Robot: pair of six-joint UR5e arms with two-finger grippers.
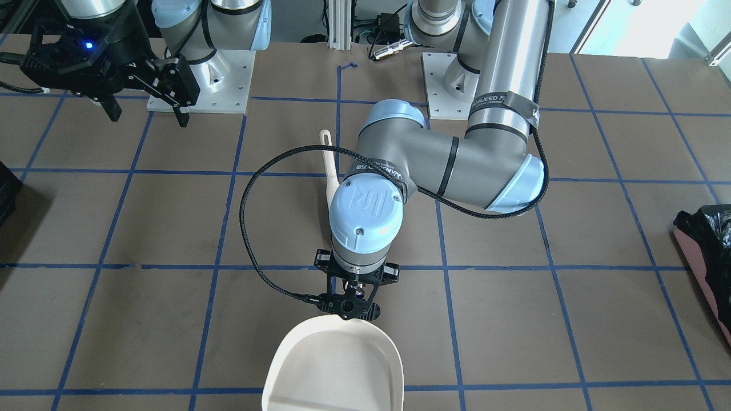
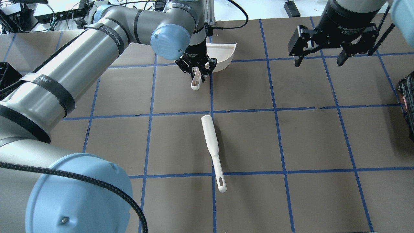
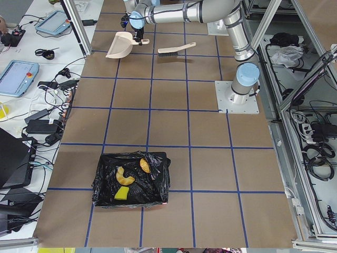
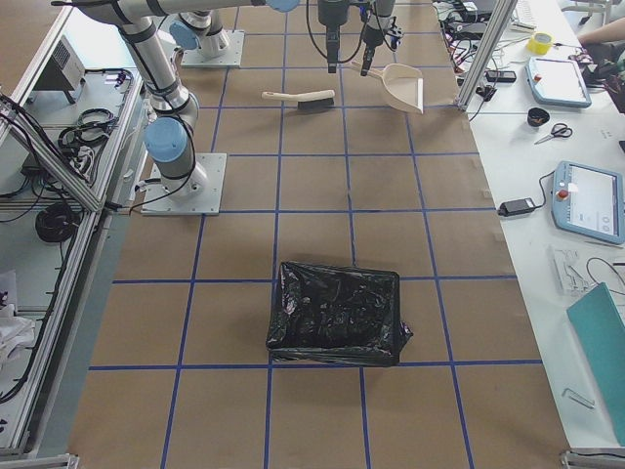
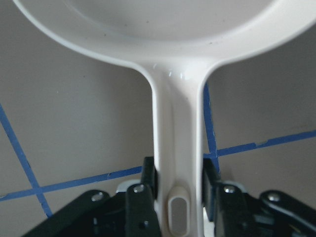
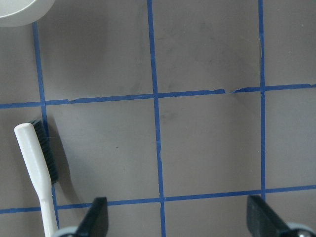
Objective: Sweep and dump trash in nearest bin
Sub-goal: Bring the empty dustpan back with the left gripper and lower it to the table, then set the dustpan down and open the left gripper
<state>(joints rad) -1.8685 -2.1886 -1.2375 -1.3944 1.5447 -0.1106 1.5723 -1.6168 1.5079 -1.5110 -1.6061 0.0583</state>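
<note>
In the front-facing view, the left gripper [image 1: 349, 298] stands at the narrow end of the cream dustpan [image 1: 337, 365], with its fingers clenched on the dustpan's handle. The brush [image 1: 327, 165] lies behind the left arm and only its handle shows. The right gripper [image 1: 147, 114] hangs near the robot's base with its fingers spread and nothing between them. A part of the bin [image 1: 708, 257], pinkish with a black bag, shows at the right edge.

In the overhead view, the left gripper [image 2: 196, 70] grasps the dustpan [image 2: 223, 55] by the handle at the far side of the table [image 2: 307, 139]. The brush [image 2: 212, 145] lies alone in the middle, well apart from both grippers. The right gripper [image 2: 318, 62] is released, with its jaws wide. The edge of a second bin [image 2: 408, 106] shows at the right.

In the exterior left view, the trash lies inside the bin [image 3: 102, 184]: the golden-brown chunk [image 3: 145, 165], the cream crescent [image 3: 124, 178] and the yellow wedge [image 3: 121, 194]. The dustpan [image 3: 121, 45] and the brush [image 3: 176, 50] are far from it.

In the exterior right view, the second bin [image 4: 337, 313] stands near the camera; I cannot tell what is in it.

In the left wrist view, the fingers [image 5: 148, 174] press on both sides of the dustpan handle.

In the right wrist view, the fingers [image 6: 96, 215] are far apart over the bare table, and the brush [image 6: 37, 163] lies beside them.
</note>
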